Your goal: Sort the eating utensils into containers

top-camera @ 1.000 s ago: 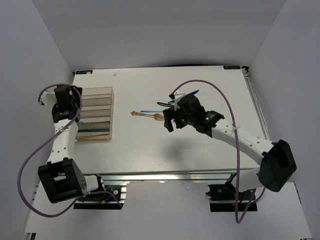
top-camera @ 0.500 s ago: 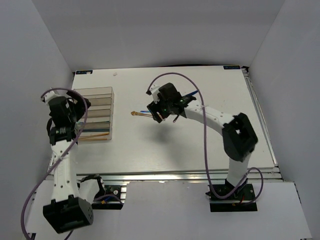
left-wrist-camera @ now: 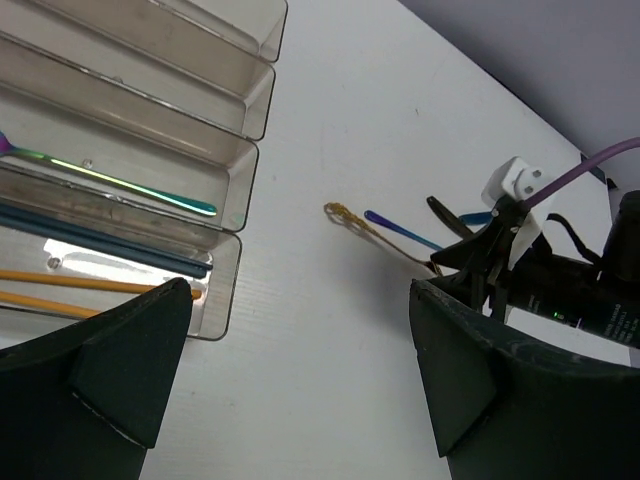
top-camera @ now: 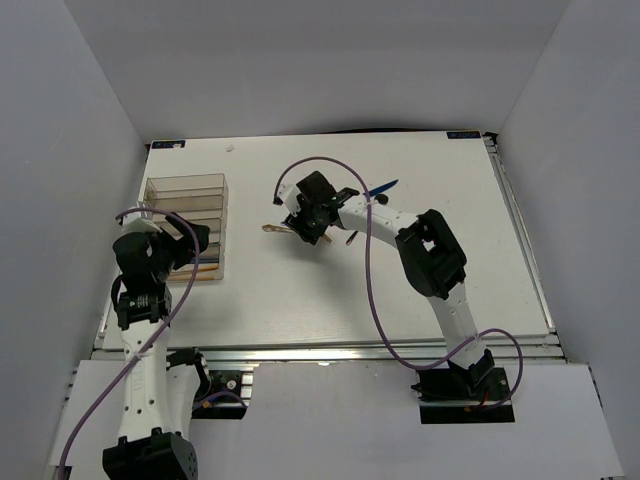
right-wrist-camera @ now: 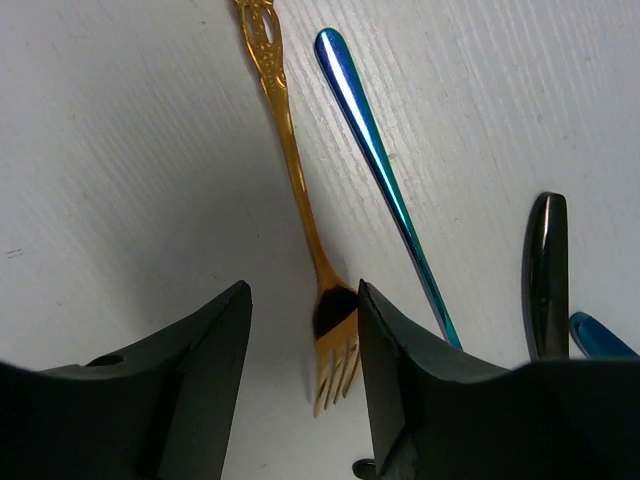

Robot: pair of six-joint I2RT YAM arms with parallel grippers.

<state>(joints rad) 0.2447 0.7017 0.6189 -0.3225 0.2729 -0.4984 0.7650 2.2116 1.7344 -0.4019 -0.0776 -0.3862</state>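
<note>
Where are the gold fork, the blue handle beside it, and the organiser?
gold fork [right-wrist-camera: 298,185]: right wrist view, middle of its handle.
blue handle [right-wrist-camera: 390,190]: right wrist view, middle of its shaft.
organiser [left-wrist-camera: 243,185]: left wrist view, end wall of one compartment.

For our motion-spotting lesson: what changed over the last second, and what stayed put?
The right gripper swept left and now straddles the head of the ornate gold metal fork, jaws narrowing. The left gripper, open, drew back from the clear brownish plastic organiser. The fork and organiser stayed put.
</note>
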